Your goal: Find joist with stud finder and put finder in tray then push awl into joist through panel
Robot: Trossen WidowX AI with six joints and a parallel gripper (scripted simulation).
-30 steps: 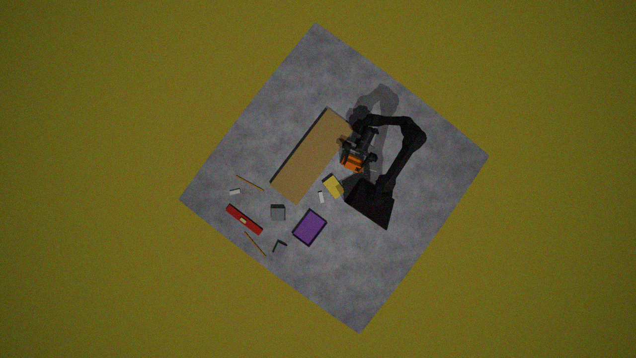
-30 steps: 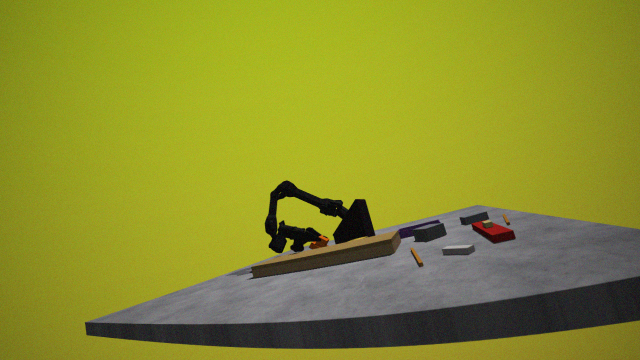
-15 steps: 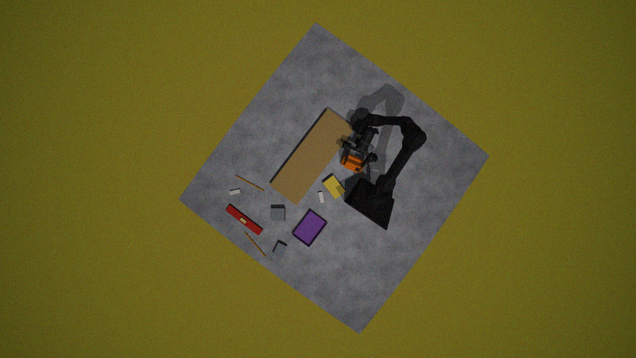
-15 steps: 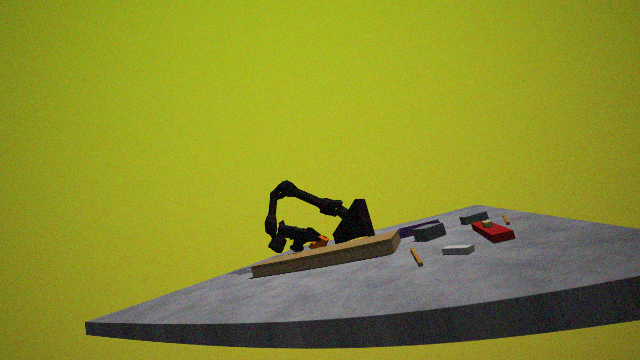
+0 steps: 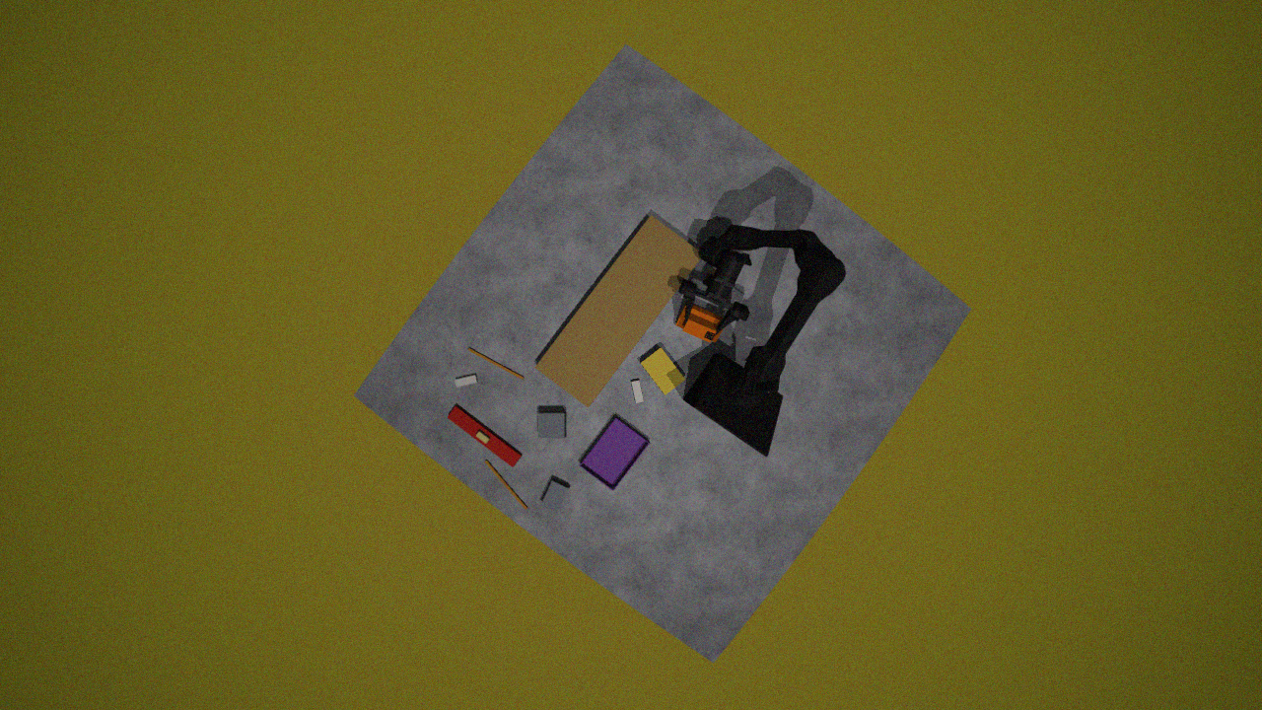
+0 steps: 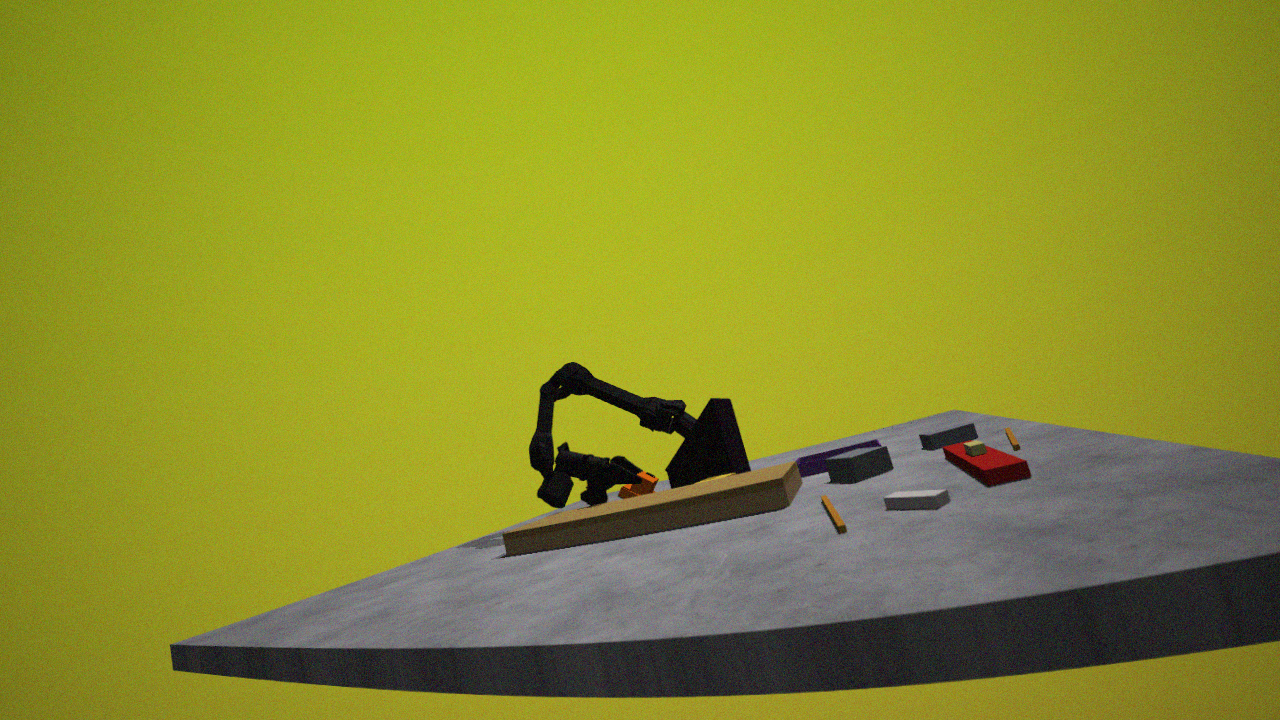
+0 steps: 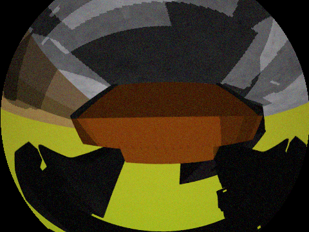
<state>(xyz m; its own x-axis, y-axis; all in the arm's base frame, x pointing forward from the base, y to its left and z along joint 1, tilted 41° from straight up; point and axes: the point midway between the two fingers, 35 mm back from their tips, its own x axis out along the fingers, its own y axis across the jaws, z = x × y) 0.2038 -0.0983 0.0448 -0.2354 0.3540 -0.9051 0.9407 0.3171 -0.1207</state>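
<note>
The orange stud finder (image 5: 694, 327) (image 6: 642, 485) (image 7: 161, 132) is between the fingers of my gripper (image 5: 705, 315) (image 7: 170, 144), which is shut on it. It is tilted and low, just off the long edge of the tan floor panel (image 5: 608, 309) (image 6: 662, 518) (image 7: 59, 93) that faces the arm base. No hole shows in the visible part of the panel. The purple tray (image 5: 613, 452) (image 6: 836, 454) holds nothing that I can see. I cannot make out the awl for certain; a thin pale line (image 5: 752, 337) beside the arm may be its shaft.
A yellow block (image 5: 664, 372) and a small white block (image 5: 637, 390) lie between panel and arm base (image 5: 732, 405). A grey block (image 5: 551, 423) (image 6: 859, 467), a red bar (image 5: 465, 425) (image 6: 998, 467), another white block (image 5: 465, 380) (image 6: 917, 500) and two thin orange sticks (image 5: 496, 362) lie beyond the panel's end.
</note>
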